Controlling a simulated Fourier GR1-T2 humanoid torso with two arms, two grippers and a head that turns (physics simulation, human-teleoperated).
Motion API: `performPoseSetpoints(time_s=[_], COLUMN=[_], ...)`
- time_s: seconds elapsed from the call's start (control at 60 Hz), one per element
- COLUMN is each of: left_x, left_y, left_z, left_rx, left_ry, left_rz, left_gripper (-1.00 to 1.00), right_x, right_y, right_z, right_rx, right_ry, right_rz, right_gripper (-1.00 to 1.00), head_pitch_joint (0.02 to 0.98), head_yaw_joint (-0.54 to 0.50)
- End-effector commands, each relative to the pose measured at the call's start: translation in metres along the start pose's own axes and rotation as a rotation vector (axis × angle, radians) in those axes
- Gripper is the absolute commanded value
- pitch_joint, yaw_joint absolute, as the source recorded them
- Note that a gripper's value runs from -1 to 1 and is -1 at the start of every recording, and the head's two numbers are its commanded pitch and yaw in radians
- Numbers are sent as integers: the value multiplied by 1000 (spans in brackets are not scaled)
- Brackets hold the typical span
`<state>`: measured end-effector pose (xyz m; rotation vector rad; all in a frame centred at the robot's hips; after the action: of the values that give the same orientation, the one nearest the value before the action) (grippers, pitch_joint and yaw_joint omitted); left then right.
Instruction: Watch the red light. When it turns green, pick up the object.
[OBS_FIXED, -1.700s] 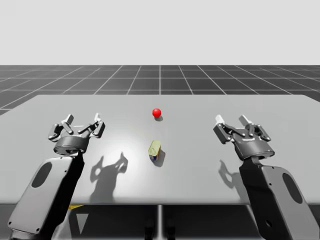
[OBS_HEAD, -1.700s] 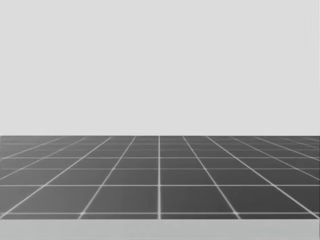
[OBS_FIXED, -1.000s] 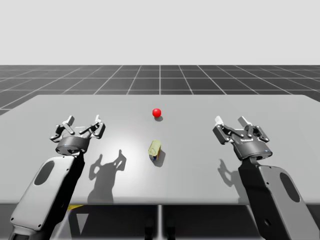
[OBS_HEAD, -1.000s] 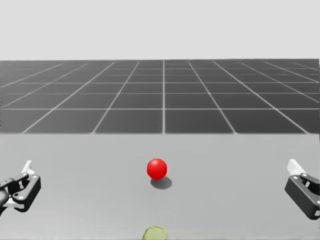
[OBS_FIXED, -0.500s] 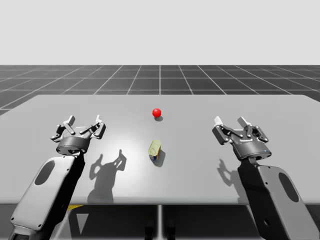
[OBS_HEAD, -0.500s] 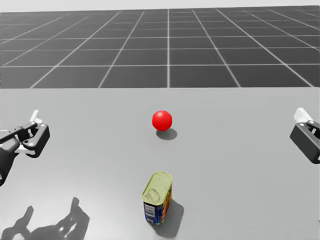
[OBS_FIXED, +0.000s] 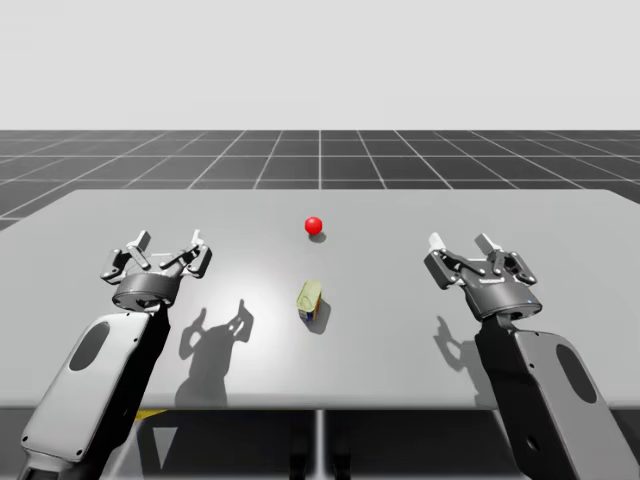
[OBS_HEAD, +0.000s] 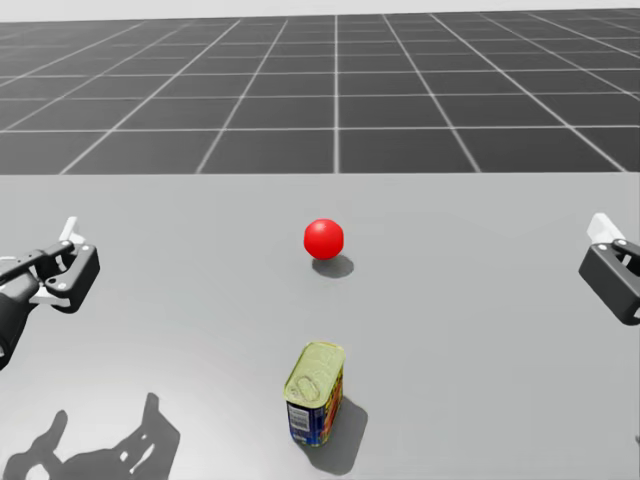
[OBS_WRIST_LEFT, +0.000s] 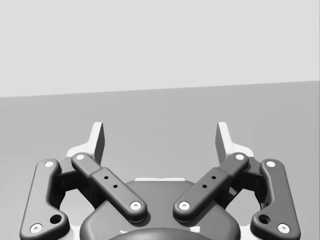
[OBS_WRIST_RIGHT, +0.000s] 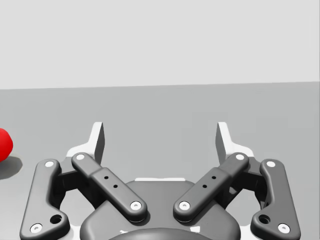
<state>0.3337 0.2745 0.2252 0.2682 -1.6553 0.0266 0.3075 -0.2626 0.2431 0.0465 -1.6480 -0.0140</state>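
While the light (OBS_HEAD: 323, 238) is red, the gold oblong can (OBS_HEAD: 315, 393) bears illegible print.

1. You see a flat grey table (OBS_FIXED: 120, 215) spanning the high view.
2. Beyond it you find a dark floor (OBS_FIXED: 320, 160) ruled with pale grid lines.
3. Above the horizon you get a plain light-grey backdrop (OBS_FIXED: 320, 60).

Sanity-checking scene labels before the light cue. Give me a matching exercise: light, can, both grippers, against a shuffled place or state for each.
1 light
2 blue rectangular can
3 left gripper
4 right gripper

a open, at the right side of the table
b red, beyond the can
c open, at the table's left side
d mid-table, between the grippers

Pairs: 1-b; 2-d; 3-c; 4-a
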Motion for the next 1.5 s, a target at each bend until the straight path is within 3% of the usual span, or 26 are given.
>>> performPoseSetpoints(time_s=[0.017,1.017,1.5], left_x=[0,0,0], left_y=[0,-1,-2], left_z=[0,0,0], left_rx=[-1,-2,-11], left_ry=[0,-1,-2], left_rz=[0,-1,-3], left_gripper=[-1000,-1000,-1000], right_x=[0,1,0], right_y=[0,1,1], right_z=[0,1,0], right_rx=[0,-5,-10], right_ry=[0,-13,-7], right_rz=[2,4,6], right_gripper=[-1000,-1000,-1000], head_pitch_joint=[583,591,806], head_yaw_joint=[35,36,50])
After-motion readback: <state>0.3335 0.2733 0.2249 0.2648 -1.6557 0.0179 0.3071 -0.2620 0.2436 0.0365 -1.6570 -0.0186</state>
